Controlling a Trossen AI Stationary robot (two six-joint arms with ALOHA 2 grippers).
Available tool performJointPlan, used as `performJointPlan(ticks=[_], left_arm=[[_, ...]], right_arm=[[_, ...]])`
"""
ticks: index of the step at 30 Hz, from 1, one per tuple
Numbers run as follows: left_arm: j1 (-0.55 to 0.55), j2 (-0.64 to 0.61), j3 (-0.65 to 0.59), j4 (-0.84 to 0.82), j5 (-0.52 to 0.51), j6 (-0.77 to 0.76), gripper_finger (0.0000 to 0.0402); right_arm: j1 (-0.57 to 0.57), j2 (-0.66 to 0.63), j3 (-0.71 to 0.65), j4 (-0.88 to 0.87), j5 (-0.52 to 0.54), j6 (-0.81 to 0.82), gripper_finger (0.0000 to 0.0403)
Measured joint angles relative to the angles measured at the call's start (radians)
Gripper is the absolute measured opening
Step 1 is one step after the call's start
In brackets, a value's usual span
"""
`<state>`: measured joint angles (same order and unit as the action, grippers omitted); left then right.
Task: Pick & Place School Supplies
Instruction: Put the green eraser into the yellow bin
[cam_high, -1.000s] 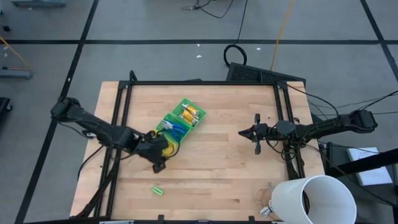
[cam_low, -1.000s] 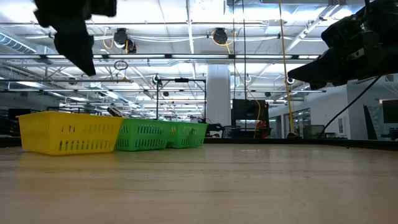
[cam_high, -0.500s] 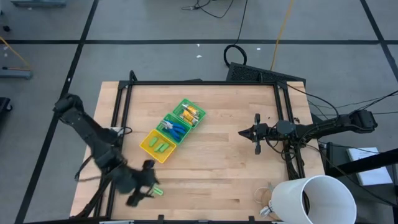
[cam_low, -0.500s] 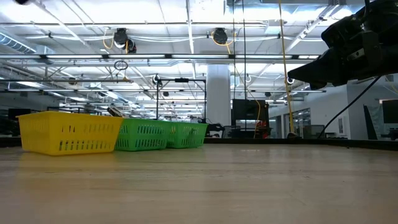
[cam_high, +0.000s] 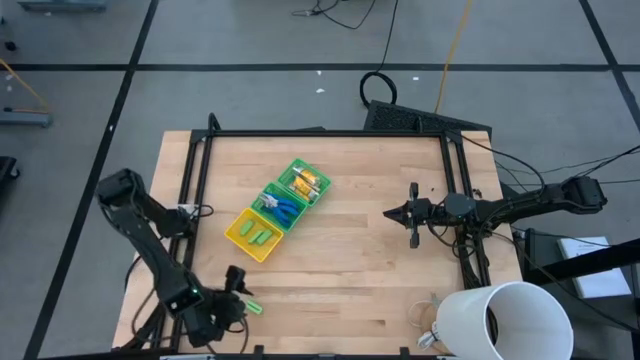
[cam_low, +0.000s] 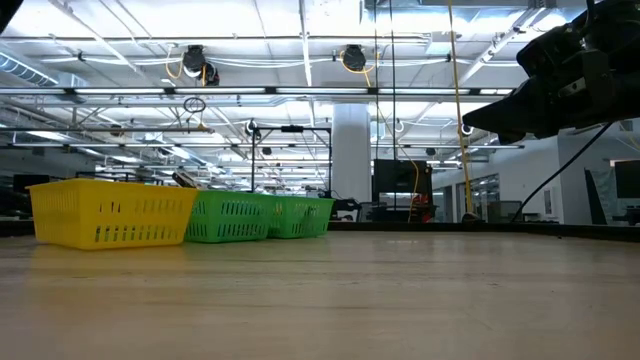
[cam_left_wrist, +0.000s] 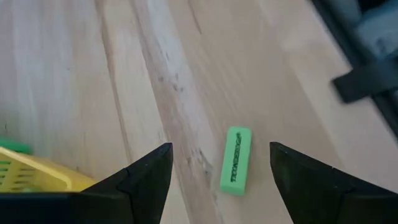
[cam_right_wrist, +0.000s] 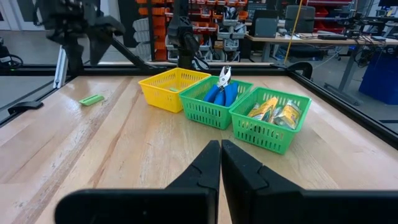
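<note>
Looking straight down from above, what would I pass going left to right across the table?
Left claw → loose green stick → yellow basket → green basket with blue tools → green basket with yellow-orange pieces → right claw → big white cup.

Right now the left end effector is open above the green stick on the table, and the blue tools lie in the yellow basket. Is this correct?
Not quite. The blue tools lie in the middle green basket, as the right wrist view shows. The rest holds: left end effector open above the green stick.
</note>
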<state>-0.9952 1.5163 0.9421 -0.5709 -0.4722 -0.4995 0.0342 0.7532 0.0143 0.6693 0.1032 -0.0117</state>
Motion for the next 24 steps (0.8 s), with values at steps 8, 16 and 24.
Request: performJointPlan(ticks=[8, 16, 24], left_arm=[[0.026, 0.103, 0.000, 0.022, 0.085, -0.053, 0.0269], [0.081, 0.187, 0.000, 0.049, 0.162, -0.060, 0.0269], [0.150, 0.234, 0.002, 0.054, 0.285, -0.086, 0.0268]], right_arm=[[0.000, 0.000, 0.000, 0.000, 0.000, 0.000, 0.0009], [0.000, 0.000, 0.000, 0.000, 0.000, 0.000, 0.0009], [0.000, 0.000, 0.000, 0.000, 0.000, 0.000, 0.0009]])
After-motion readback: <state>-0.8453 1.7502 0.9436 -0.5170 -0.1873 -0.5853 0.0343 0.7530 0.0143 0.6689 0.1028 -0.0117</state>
